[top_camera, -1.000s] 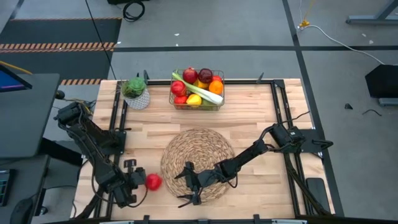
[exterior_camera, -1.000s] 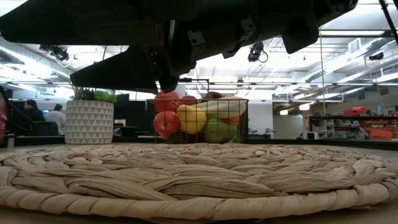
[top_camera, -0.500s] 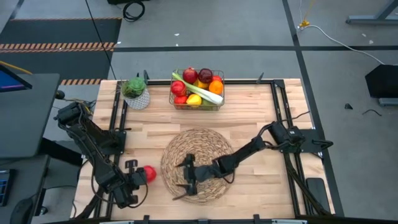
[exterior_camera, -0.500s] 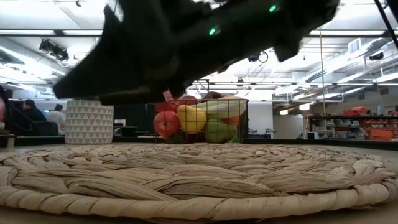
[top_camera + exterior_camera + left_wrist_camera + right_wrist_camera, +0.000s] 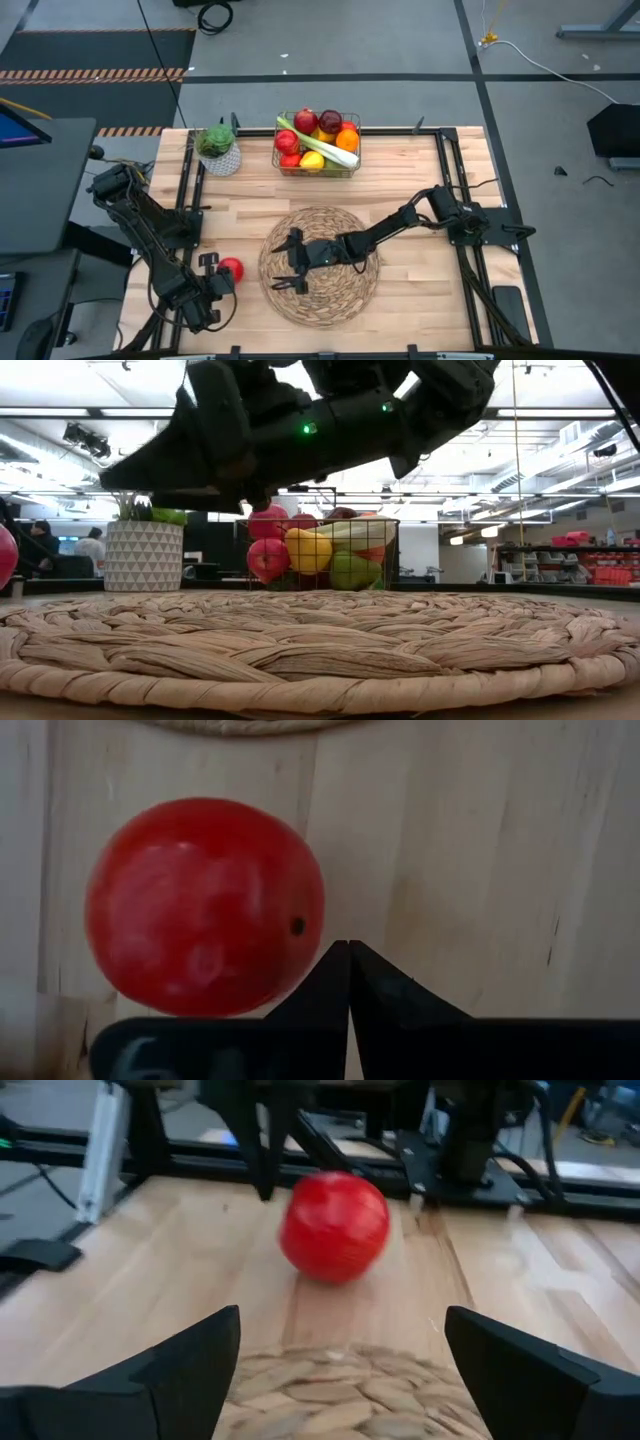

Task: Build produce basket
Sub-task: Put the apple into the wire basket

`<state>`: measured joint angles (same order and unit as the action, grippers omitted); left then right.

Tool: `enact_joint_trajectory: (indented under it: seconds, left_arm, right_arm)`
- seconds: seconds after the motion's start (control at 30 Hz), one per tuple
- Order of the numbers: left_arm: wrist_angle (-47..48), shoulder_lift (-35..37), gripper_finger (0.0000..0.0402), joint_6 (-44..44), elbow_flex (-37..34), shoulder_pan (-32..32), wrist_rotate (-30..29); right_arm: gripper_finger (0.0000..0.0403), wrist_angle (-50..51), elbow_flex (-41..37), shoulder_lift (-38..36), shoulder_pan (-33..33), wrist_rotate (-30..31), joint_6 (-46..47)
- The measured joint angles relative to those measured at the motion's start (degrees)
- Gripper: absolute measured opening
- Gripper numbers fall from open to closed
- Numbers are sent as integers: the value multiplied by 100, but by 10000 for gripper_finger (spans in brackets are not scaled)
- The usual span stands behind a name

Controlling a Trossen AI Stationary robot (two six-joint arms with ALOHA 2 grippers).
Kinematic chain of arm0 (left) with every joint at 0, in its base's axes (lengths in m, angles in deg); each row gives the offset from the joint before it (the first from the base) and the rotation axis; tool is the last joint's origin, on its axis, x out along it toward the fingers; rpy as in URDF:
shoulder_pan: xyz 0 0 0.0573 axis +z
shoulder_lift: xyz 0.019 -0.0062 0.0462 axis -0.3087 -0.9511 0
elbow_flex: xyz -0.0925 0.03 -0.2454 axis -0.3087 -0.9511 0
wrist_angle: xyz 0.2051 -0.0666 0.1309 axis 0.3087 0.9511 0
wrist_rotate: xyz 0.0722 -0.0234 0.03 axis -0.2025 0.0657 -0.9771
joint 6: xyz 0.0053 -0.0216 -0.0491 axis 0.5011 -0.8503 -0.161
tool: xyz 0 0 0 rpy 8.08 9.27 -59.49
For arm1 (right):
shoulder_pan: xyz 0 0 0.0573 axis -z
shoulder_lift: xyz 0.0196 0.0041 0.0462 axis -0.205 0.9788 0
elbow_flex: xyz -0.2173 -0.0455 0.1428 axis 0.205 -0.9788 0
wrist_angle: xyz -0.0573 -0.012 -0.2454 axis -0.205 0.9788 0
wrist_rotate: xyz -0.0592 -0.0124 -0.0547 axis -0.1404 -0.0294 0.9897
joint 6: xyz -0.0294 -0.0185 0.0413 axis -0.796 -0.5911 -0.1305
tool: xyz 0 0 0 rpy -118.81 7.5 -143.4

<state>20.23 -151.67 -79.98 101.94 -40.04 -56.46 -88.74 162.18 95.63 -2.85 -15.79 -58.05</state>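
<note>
A red apple lies on the bare wood left of the round woven mat; it also shows in the left wrist view and the right wrist view. My left gripper is shut, its tips right beside the apple. My right gripper is open and empty above the mat's left part, pointing toward the apple. The wire basket stands at the table's far edge, filled with apples, an orange, a lemon and a leek. My left gripper's shut fingertips lie level beside the apple's near side. I cannot tell whether they touch it. The apple rests on the table.
A white pot with a green plant stands left of the basket. The mat fills the table's middle front. Dark frame rails run along the table's left and right sides. People sit in the room beyond the table.
The apple has rolled along the table toward the left and far edges, away from the mat's rim. My right gripper has swept over the mat toward the far edge and the left, staying open. My left gripper has barely moved.
</note>
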Motion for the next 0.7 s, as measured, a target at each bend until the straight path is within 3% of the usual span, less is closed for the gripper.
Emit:
enact_joint_trajectory:
  seconds: [0.47,0.7]
  left_arm:
    - [149,0,9,-452,0,-344,63]
    - [966,0,9,-856,-45,-632,61]
  right_arm:
    - [355,-499,0,0,-116,-309,-276]
    - [355,-705,0,0,-7,-304,-459]
